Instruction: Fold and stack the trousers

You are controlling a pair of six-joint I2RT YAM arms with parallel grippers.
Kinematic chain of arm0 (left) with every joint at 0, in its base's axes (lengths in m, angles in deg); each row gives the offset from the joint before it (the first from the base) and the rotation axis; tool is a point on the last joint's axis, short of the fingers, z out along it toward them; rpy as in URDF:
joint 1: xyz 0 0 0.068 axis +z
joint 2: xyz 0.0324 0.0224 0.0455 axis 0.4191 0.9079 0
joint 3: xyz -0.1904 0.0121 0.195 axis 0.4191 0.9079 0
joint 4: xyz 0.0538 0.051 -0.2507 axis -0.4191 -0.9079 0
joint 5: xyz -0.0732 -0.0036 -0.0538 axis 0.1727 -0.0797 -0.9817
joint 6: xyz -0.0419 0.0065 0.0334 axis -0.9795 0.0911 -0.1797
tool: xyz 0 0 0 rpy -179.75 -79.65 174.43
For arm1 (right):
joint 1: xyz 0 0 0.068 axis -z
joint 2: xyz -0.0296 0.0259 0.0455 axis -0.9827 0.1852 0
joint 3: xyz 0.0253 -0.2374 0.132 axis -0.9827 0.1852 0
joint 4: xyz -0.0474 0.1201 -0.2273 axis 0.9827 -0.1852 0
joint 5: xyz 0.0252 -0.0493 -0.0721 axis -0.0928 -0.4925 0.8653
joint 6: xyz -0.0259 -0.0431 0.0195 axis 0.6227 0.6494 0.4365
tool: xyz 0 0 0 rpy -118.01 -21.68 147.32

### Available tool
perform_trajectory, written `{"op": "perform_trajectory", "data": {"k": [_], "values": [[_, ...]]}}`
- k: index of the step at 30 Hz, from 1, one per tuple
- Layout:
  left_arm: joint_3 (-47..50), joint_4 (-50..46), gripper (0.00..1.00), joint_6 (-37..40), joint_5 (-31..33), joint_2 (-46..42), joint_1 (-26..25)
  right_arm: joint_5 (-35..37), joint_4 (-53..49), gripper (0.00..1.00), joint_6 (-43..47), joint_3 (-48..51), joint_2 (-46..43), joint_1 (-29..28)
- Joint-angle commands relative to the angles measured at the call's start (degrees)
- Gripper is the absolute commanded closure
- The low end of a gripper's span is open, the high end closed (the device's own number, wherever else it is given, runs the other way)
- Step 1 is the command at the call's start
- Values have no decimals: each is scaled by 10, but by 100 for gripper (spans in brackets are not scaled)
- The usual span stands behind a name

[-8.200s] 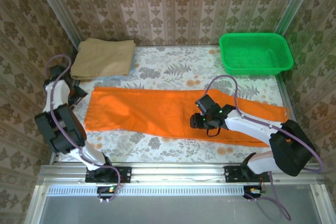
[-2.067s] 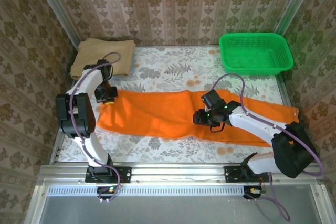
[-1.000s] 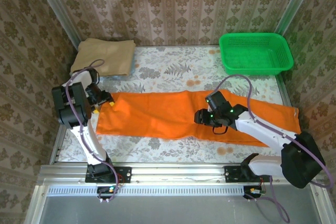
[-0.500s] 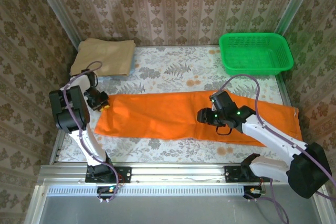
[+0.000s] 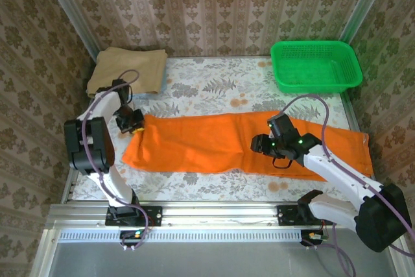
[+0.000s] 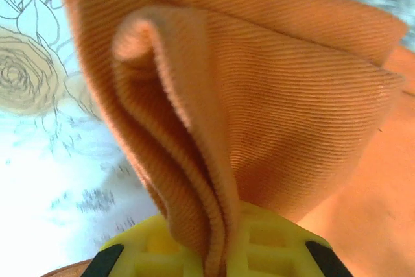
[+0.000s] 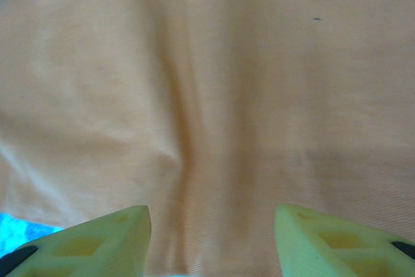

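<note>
We see the left gripper [image 5: 134, 126] now clenched on the 9 o'clock corner of the trousers [image 5: 214, 142]. A second ago its fingers stood apart beside that hem. The left wrist view shows a doubled orange fold pinched tight. The right gripper [image 5: 260, 146] has slid toward 3 o'clock, fingers apart over the cloth, gripping nothing. The trousers lie flat across the middle of the table [image 5: 214, 89]. With the grip made, the fold toward 3 o'clock can likely start.

Green basket [image 5: 316, 65], folded tan cloth [image 5: 127, 71], floral table [image 5: 214, 85].
</note>
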Motion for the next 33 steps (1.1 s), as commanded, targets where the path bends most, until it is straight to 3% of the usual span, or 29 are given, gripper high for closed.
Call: {"op": "perform_trajectory", "data": {"k": [1, 5, 11, 20, 28, 33], "values": [[-40, -70, 100, -13, -11, -50, -12, 15, -15, 45, 20, 9, -12, 19], [-77, -104, 100, -25, -17, -80, -32, 8, -35, 44, 27, 11, -37, 33], [-110, -109, 100, -103, -30, -90, -145, 7, -43, 44, 35, 15, -55, 47], [-120, 13, 100, -280, -46, -66, -320, 13, -47, 44, 47, 19, -57, 64], [-126, 135, 100, -400, -45, -4, -411, 14, -49, 44, 58, 20, -68, 75], [-133, 173, 100, -442, -41, 22, -442, 16, -56, 44, 60, 20, -78, 79]]}}
